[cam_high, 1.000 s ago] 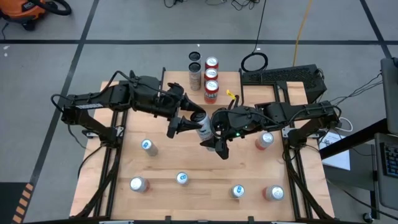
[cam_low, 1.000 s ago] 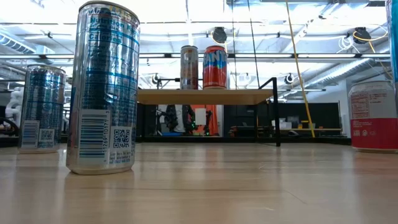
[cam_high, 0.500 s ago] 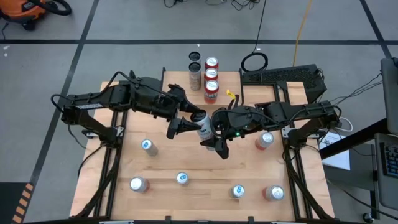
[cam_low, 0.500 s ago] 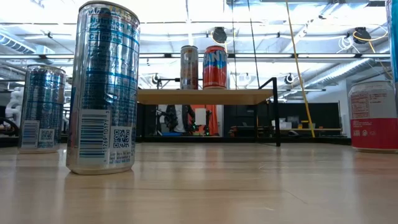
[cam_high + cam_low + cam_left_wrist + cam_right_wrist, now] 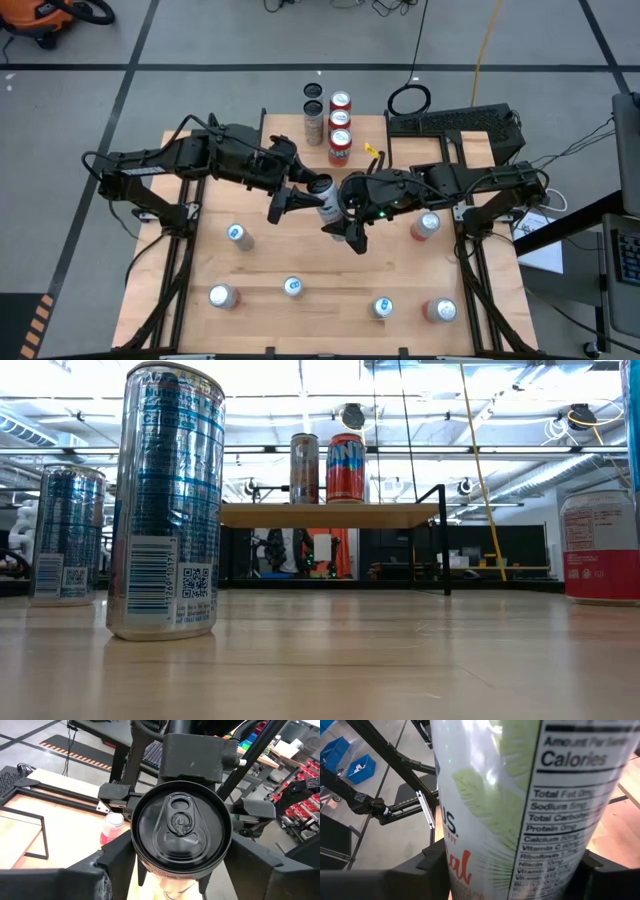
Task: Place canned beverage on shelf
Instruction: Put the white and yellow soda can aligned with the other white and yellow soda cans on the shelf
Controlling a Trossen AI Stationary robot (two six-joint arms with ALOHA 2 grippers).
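A white beverage can [image 5: 325, 200] with green leaves, red lettering and a black top hangs above the table's middle between my two grippers. My right gripper [image 5: 342, 214] is shut on its body. My left gripper [image 5: 302, 190] comes from the left, its fingers closed against the can's black top end [image 5: 180, 825]. The shelf [image 5: 330, 515], a wooden board on black legs, stands at the table's far middle [image 5: 362, 135]. Several cans [image 5: 339, 122] stand on the shelf. My left gripper has the can's top end [image 5: 136, 854] between its two fingers [image 5: 112, 867], one on each side of the rim, coming nearly level from the table's left. The can's lid faces straight back along the fingers. My right gripper pinches the can's side wall [image 5: 451, 870] between its two fingers [image 5: 427, 870], which lie across the can. It comes slanting down from the table's right. The can is lifted clear of the table, tilted with its top toward the left arm.
Silver-blue cans [image 5: 236, 235] [image 5: 222, 296] [image 5: 293, 287] [image 5: 382, 307] stand on the near half of the table, red-and-white ones [image 5: 425, 225] [image 5: 441, 311] at the right. A keyboard [image 5: 455, 122] lies at the far right. One tall can [image 5: 170, 500] fills the low view's left.
My left gripper's fingers have drawn in around the can's top end. Both arms and the can have otherwise kept still.
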